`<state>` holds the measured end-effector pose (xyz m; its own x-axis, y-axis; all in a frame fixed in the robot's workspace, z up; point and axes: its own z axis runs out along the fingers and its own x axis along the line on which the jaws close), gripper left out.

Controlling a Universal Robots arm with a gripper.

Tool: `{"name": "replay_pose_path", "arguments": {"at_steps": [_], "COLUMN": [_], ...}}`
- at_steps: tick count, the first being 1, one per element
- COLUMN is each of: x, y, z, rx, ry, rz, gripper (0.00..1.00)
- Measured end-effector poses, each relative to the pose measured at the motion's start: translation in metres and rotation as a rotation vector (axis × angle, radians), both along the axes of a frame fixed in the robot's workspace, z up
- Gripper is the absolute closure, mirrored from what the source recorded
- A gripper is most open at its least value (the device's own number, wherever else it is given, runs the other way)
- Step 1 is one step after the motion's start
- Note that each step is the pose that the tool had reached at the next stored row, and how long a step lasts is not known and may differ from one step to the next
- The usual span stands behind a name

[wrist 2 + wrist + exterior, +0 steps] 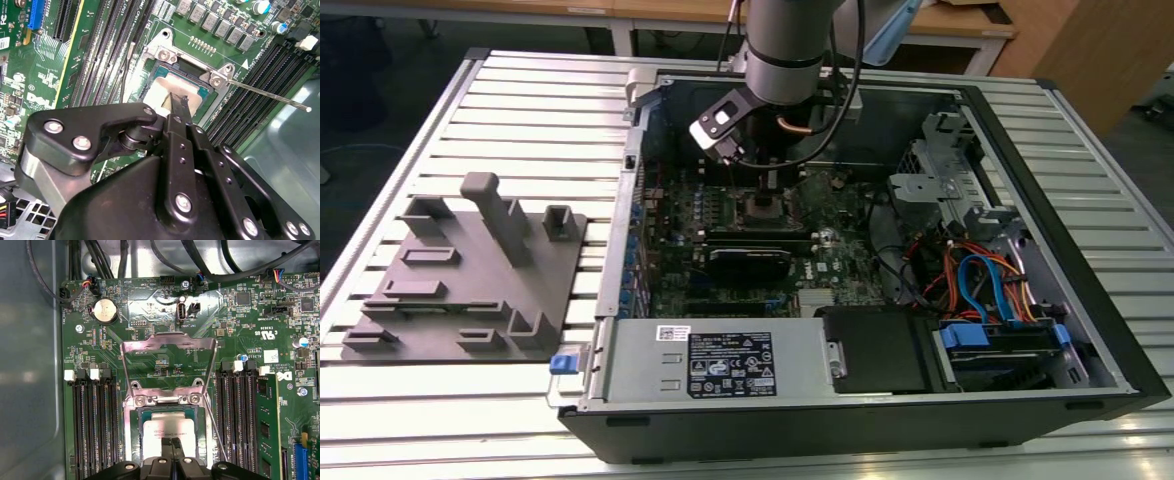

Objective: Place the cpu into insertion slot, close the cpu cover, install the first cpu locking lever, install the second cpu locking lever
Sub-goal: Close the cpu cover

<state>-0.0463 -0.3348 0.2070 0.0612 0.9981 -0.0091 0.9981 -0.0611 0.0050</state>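
Dull silvery metal tops the cpu point(167, 427), a flat square lying level in the slot point(136, 430) straight under the gripper point(172, 441). The black fingers are pressed together, clasping nothing. Their narrow tip sits at the chip's top, though I cannot tell whether it is touching or just above. Beyond the fingertips the cover point(165, 340), a thin shiny frame with a cut-out middle, stands swung open, its free edge pointing away from the gripper. A thin wire lever point(270, 96) angles out from the slot's corner across the long black memory slots point(245, 117).
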Motion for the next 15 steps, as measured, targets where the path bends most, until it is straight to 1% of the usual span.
{"name": "replay_pose_path", "arguments": {"at_steps": [15], "x": [-0.0001], "y": [0.0], "z": [0.0035], "rx": [0.0002], "ry": [-0.0001], "rz": [0.0], "gripper": [0.9]}}
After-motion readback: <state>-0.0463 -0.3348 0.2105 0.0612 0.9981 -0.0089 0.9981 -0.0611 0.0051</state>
